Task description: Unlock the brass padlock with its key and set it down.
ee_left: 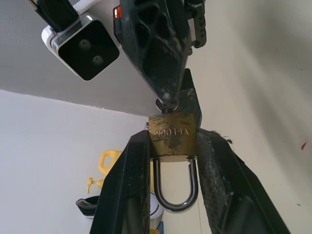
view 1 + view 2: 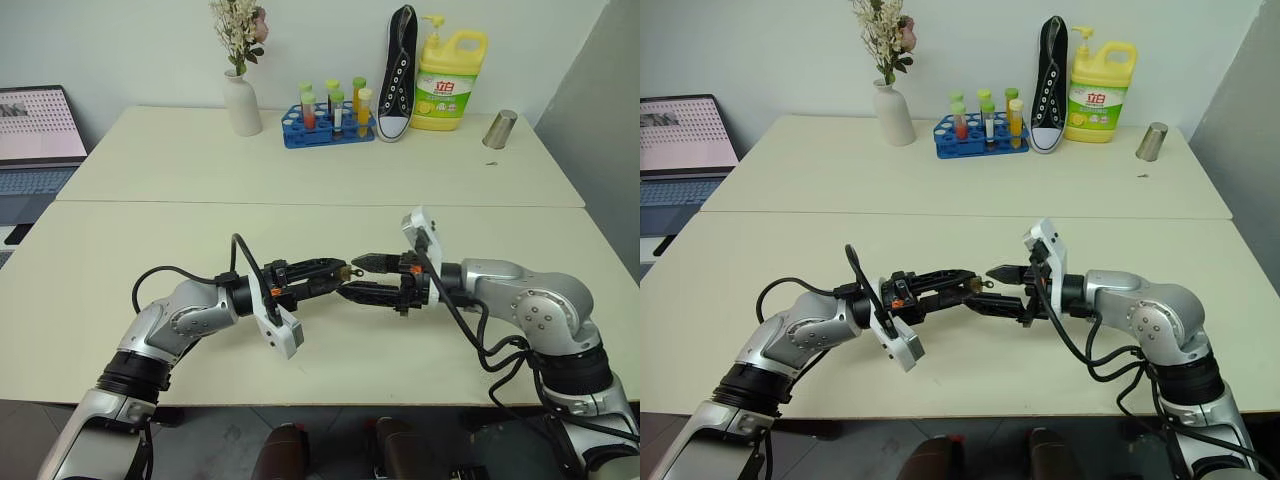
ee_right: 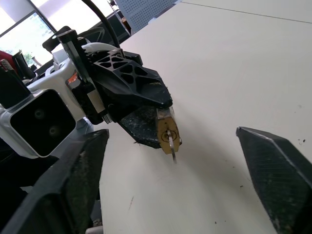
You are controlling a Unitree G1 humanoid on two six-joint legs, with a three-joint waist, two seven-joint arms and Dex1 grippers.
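The brass padlock (image 1: pixel 173 135) is pinched by its body between the two fingers of the left hand (image 2: pixel 338 276), held level above the counter (image 2: pixel 330 215), shackle pointing back toward the wrist. The key (image 3: pixel 171 145) sits in the keyway and sticks out of the lock's free end, with nothing gripping it. The right hand (image 2: pixel 352 276) faces the lock from the other side, its fingers spread wide and holding nothing, the key's head lying in the gap between them.

The main risk, as I judge it, is the key itself: it is thin and loose in the slot, so a finger that nudges it sideways while closing could tip it out onto the counter or jam it at an angle. If the right hand closes off-centre it may catch only the key's edge, and the turn would then slip. A hard twist could also rotate the small lock body within the left hand's pinch, since only its narrow sides are held, and the padlock could drop.
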